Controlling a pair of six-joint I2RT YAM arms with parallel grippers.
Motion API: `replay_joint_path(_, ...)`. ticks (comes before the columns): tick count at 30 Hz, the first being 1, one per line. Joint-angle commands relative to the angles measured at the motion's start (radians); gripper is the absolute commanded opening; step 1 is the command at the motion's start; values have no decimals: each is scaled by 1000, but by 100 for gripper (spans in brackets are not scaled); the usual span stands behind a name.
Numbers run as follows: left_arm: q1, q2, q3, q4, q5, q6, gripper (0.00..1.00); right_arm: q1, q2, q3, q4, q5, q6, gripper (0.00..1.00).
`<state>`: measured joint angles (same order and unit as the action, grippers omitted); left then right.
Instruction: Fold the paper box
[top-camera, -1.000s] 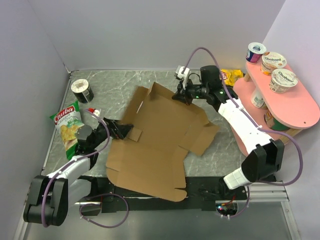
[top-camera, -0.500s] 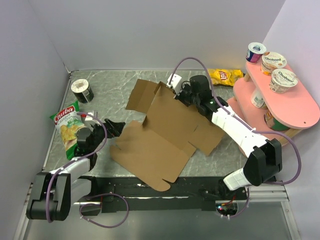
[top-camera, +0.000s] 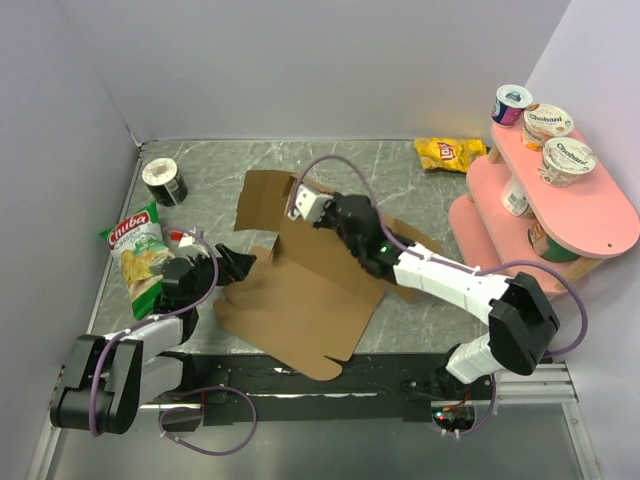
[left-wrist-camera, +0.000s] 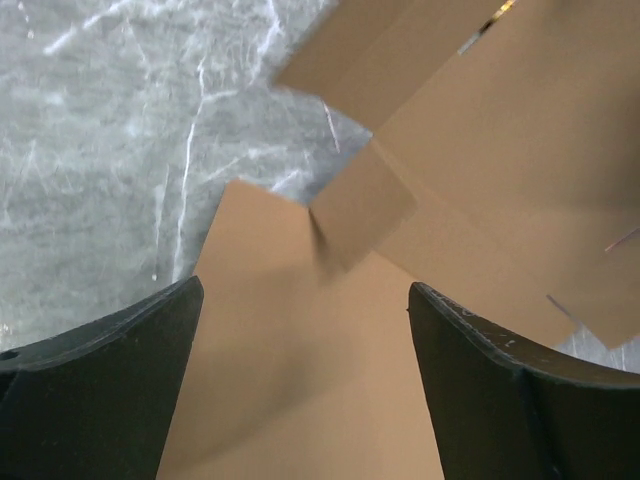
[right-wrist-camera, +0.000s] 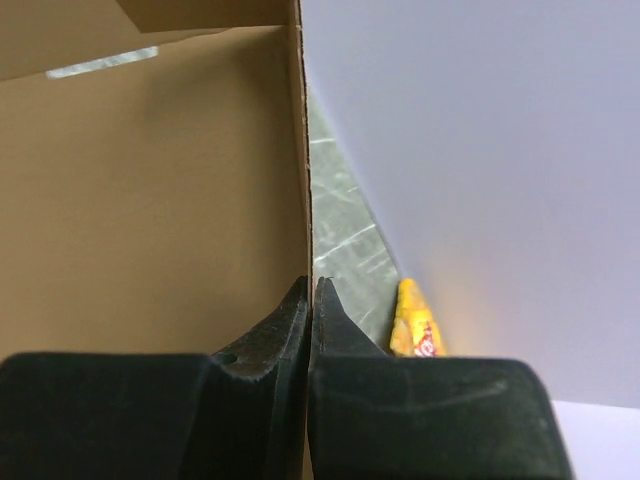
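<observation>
nearest the bases, the left pincer (left-wrist-camera: 303, 290) stands with its jaws spread wide and grips nothing. the near left part of the paper box (top-camera: 300, 300) lies flat beneath and between its fingers, though whether they touch it cannot be told. a second ago this pincer sat at a side tab of a sheet that lay nearly flat. the sheet has since shifted left and toward the bases, and its far panel has been swung up along a crease. that looks like the first wall being raised, with the rest of the sheet still unfolded on the tabletop (top-camera: 210, 190). farther back, the right pincer (right-wrist-camera: 311, 290) has stayed near the middle. it is closed tight on the thin edge of that raised panel, holding it upright.
</observation>
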<state>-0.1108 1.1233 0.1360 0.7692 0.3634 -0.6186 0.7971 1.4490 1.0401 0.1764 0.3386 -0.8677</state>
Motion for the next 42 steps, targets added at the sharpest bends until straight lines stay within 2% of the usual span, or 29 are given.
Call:
replay_joint_path(1, -16, 15, 19, -10, -34, -61, 85, 89, 11, -52, 222, 174, -65, 0)
replay_joint_path(9, -145, 118, -44, 137, -89, -130, 76, 235, 47, -141, 428, 358, -131, 0)
replay_joint_path(12, -204, 142, -70, 186, -139, -151, 74, 278, 42, -146, 443, 395, -136, 0)
replay_joint_path(14, -223, 158, -79, 205, -170, -164, 72, 312, 34, -140, 414, 404, -88, 0)
replay_joint_path(19, -231, 174, -96, 232, -188, -184, 68, 372, 1, -124, 223, 376, 80, 0)
replay_joint_path(26, -259, 245, -114, 324, -182, -217, 65, 435, 86, -141, 181, 373, 188, 0)
replay_joint_path(34, -285, 349, -125, 433, -184, -262, 61, 502, 74, -158, 74, 372, 352, 0)
replay_joint_path(42, -308, 443, -127, 522, -182, -294, 59, 597, 103, -144, -118, 389, 571, 0)
